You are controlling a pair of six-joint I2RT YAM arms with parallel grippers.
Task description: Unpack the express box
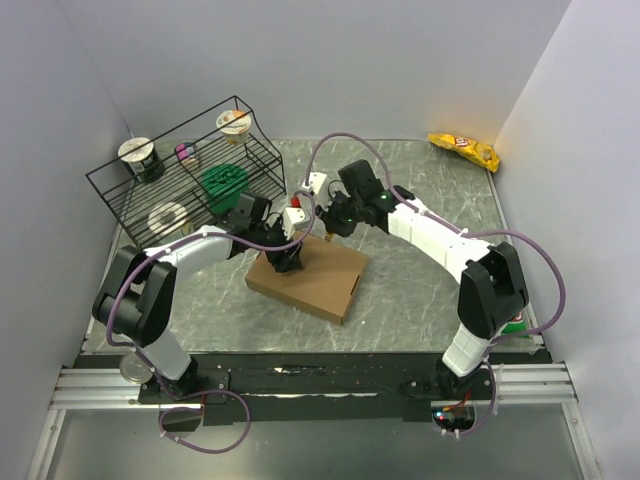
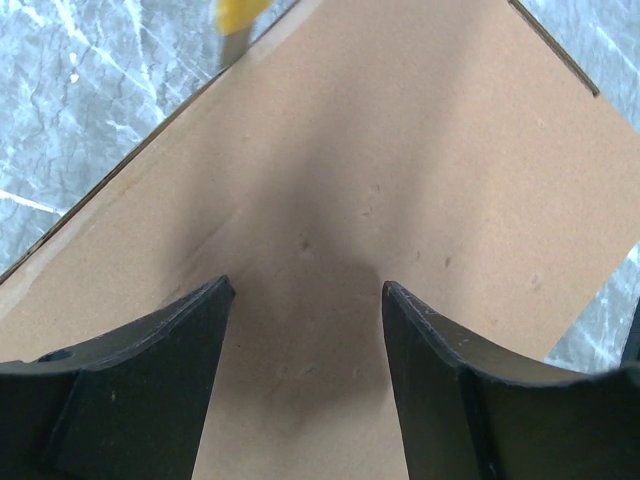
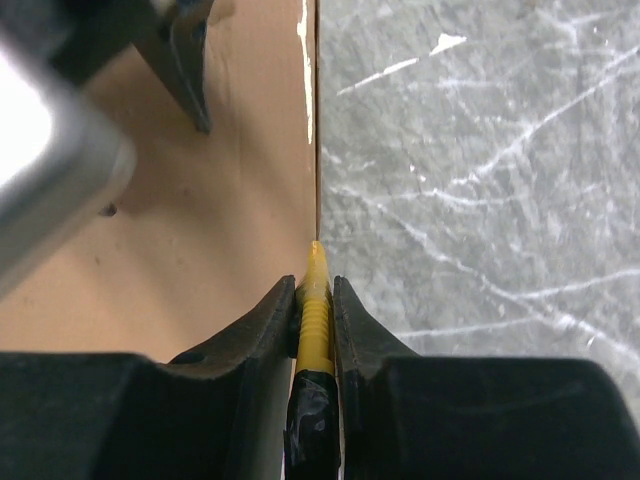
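Shows one express box (image 1: 318,275) lying shut mid-table (image 1: 420,290), left pincer (image 2: 305,290) wide over its top, right pincer (image 3: 315,285) clamping one yellow tool (image 3: 316,262) at its edge, one wire rack (image 1: 262,160) with two cups (image 1: 138,157) (image 1: 234,122).

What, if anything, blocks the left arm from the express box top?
Yes, probably nothing: the left claw hangs open over the express box; the right claw holds a yellow tool at its edge.

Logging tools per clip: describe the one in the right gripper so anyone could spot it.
Find the brown express box on the marble table. At its far edge the right gripper is shut on a slim yellow ribbed tool, tip at the box's edge. The other bright yellow thing, a snack packet, lies in the far right corner.
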